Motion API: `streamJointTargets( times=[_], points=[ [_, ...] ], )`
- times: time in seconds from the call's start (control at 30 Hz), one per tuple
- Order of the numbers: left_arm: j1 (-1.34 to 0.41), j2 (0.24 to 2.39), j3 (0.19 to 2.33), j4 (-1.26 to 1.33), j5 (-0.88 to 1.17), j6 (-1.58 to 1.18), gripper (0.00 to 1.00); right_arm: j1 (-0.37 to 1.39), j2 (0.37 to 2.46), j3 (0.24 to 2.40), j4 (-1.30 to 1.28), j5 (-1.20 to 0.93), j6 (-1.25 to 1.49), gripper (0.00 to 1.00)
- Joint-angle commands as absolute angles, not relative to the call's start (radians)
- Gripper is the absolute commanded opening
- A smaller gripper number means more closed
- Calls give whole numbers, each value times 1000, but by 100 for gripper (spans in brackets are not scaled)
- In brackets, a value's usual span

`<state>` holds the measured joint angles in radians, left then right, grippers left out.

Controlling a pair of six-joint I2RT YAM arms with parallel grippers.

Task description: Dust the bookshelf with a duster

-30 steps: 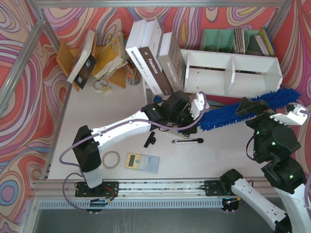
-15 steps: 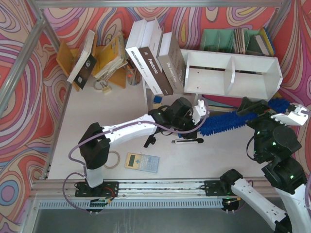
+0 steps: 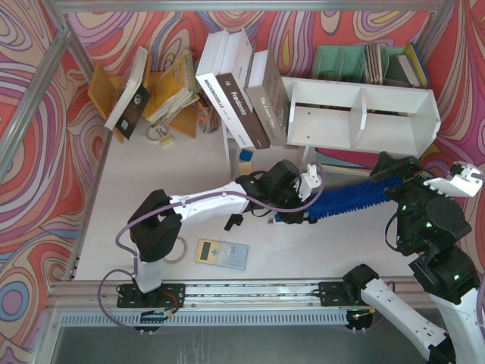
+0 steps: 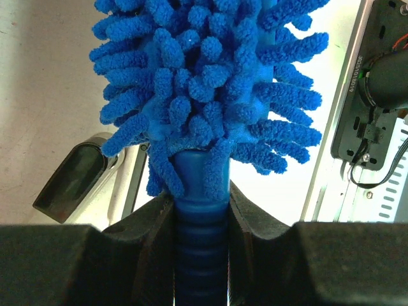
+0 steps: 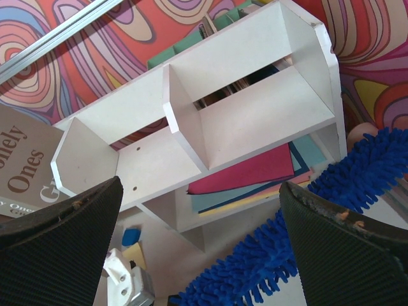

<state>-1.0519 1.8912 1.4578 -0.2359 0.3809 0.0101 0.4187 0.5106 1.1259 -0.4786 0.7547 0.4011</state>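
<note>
The duster [image 3: 353, 196] is a fluffy bright-blue strip lying aslant over the table, in front of the white two-compartment bookshelf [image 3: 362, 114] and apart from it. My left gripper [image 3: 303, 206] is shut on the duster's ribbed blue handle [image 4: 201, 223], and the blue head [image 4: 204, 83] fills the left wrist view. My right gripper [image 3: 420, 176] hangs open above the duster's far end, holding nothing. In the right wrist view its fingers [image 5: 60, 245] frame the bookshelf [image 5: 191, 127] and the duster [image 5: 306, 248] below it.
Large books [image 3: 235, 98] lean left of the shelf. A green file organiser [image 3: 364, 64] stands behind it, and a yellow rack [image 3: 170, 91] stands at the back left. Coloured papers [image 5: 255, 172] lie under the shelf. A calculator [image 3: 222, 254], a tape ring [image 3: 173, 249] and a black tool [image 3: 233, 221] lie near the front.
My left arm has moved down, taking the duster with it. Its far end has slid from beside the shelf's right end to beneath the right gripper. The right arm has not moved.
</note>
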Motion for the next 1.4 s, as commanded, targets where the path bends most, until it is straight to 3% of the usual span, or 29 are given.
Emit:
streamJointTargets(
  times=[0.0, 0.37, 1.0, 1.37],
  points=[
    [-1045, 1828, 1449, -192, 365, 9, 0, 421, 499, 1138, -480, 771, 409, 99],
    [-1045, 1660, 1466, -217, 430, 13, 0, 422, 501, 1138, -482, 765, 423, 99],
    [-1045, 1827, 1388, -175, 405, -55, 0, 422, 501, 1069, -417, 802, 323, 99],
    [-1047, 1793, 1395, -218, 354, -65, 0, 422, 448, 945, -311, 818, 227, 99]
  ],
)
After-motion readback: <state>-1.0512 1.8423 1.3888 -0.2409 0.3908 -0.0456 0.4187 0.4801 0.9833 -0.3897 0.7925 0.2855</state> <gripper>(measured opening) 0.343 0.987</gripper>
